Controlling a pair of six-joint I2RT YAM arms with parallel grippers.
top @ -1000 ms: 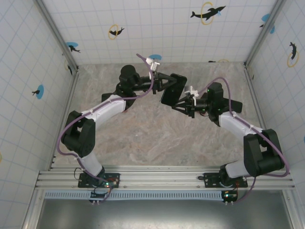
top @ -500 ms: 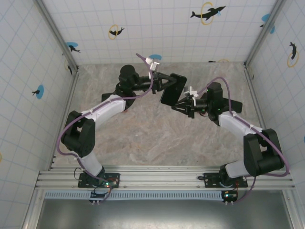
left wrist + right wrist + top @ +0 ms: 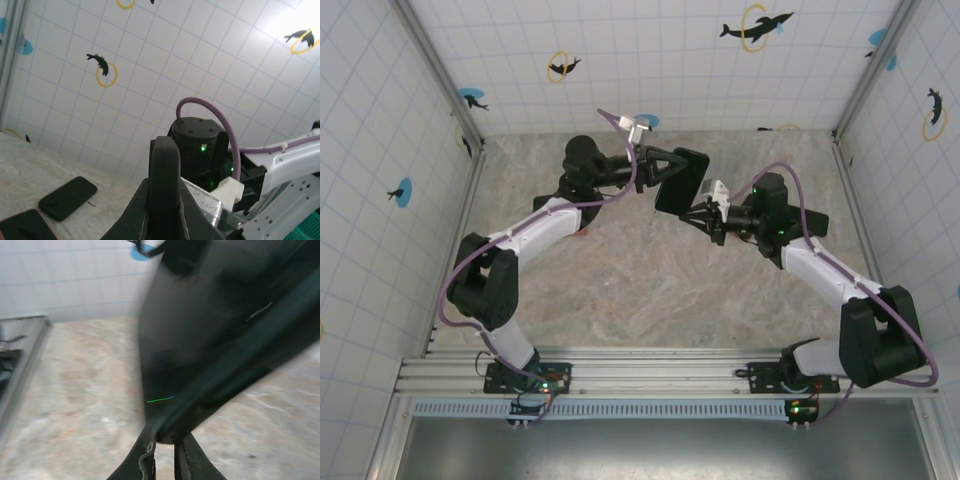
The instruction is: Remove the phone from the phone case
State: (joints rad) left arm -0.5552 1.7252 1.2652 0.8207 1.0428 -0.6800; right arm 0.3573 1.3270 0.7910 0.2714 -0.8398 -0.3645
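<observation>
The left tool [image 3: 664,170] is clamped on the left edge of the phone case [image 3: 165,170] and the right tool [image 3: 164,442] pinches its near corner, holding it, phone [image 3: 682,183] seemingly inside, above the far middle of the table [image 3: 650,290]. Both grips are thin edge pinches, so a pull could well slip one off and drop it.

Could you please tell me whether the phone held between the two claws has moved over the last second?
Yes, slightly: the phone has edged toward the back wall, nearer the blue sticker at its base.
</observation>
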